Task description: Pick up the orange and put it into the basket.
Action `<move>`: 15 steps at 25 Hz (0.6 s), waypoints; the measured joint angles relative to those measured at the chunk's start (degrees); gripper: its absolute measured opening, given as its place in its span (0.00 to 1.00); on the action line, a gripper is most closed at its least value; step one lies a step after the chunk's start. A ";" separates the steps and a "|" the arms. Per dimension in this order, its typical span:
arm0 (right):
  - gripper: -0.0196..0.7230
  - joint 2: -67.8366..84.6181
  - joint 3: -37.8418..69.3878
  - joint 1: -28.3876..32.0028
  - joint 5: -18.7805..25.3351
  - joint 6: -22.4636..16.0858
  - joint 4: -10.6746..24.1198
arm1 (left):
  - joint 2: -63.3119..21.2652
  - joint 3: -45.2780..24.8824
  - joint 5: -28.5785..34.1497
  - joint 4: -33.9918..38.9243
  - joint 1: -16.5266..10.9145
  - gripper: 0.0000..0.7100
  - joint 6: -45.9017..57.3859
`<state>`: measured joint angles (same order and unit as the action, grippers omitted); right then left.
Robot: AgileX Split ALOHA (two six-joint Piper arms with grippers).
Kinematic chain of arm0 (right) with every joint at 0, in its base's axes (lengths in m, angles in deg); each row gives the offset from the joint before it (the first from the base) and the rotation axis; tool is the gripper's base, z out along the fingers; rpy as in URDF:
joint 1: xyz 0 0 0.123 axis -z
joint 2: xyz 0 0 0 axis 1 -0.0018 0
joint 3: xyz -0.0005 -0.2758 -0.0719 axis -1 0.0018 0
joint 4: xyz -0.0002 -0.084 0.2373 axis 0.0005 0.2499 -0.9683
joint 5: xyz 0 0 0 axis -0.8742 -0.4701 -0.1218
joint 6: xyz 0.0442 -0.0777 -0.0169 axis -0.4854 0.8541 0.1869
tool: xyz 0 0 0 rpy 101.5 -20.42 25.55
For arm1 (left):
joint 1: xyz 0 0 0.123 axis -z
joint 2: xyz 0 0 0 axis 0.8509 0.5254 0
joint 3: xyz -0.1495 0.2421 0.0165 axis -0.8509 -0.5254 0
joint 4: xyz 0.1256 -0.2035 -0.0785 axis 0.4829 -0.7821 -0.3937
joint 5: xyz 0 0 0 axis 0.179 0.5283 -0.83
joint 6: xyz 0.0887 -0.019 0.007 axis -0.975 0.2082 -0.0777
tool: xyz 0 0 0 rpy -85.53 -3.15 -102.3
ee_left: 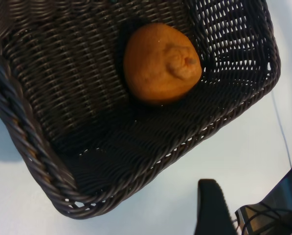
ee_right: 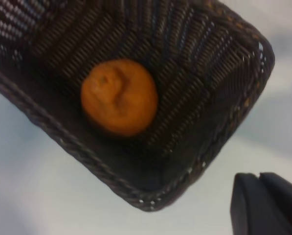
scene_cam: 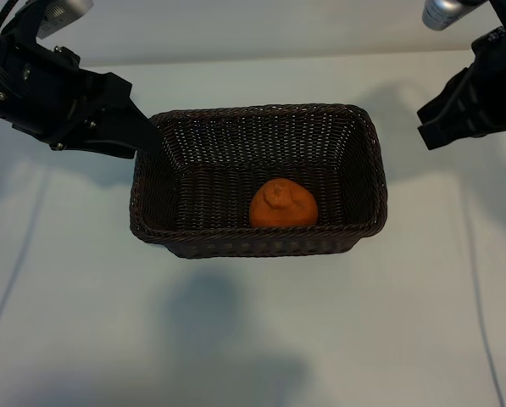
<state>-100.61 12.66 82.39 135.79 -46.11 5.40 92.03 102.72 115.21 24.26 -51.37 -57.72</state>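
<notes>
Exterior view: small bright orange (scene_cam: 283, 204) already sits inside my dark brown woven wicker basket (scene_cam: 367, 136). Left tool (scene_cam: 147, 136), open and empty, hovers above the rim at 9 o'clock; right tool (scene_cam: 426, 127) hangs off at 2 o'clock, can't tell its jaws.

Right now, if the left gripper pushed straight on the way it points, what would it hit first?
Most likely the basket. In the exterior view the left gripper sits right at its left rim, aimed down and inward, so the rim or the inside wall comes first, not the orange farther across. Depth is unclear, so contact could be already close.

orange (scene_cam: 283, 204) in basket (scene_cam: 257, 244) at mid bench (scene_cam: 253, 339)
it lies against the basket's near wall; left claw (scene_cam: 147, 136) hovers above the far-left corner, right claw (scene_cam: 430, 127) hangs apart.
</notes>
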 joint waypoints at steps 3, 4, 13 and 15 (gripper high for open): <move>0.22 0.00 0.00 0.00 -0.02 -0.42 -0.31 | 0.00 0.00 0.00 0.00 0.00 0.64 0.00; 0.24 0.00 0.00 0.00 -0.02 -0.56 -0.36 | 0.00 0.00 0.00 0.00 0.00 0.64 0.00; 0.32 0.00 0.00 0.00 -0.02 -0.68 -0.42 | 0.00 0.00 0.00 0.00 0.00 0.64 0.00; 0.32 0.00 0.00 0.00 0.03 -0.68 -0.42 | 0.00 0.00 0.00 0.00 0.00 0.64 0.00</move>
<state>-100.61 12.66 82.39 135.81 -46.78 4.98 92.03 102.72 115.21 24.26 -51.37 -57.72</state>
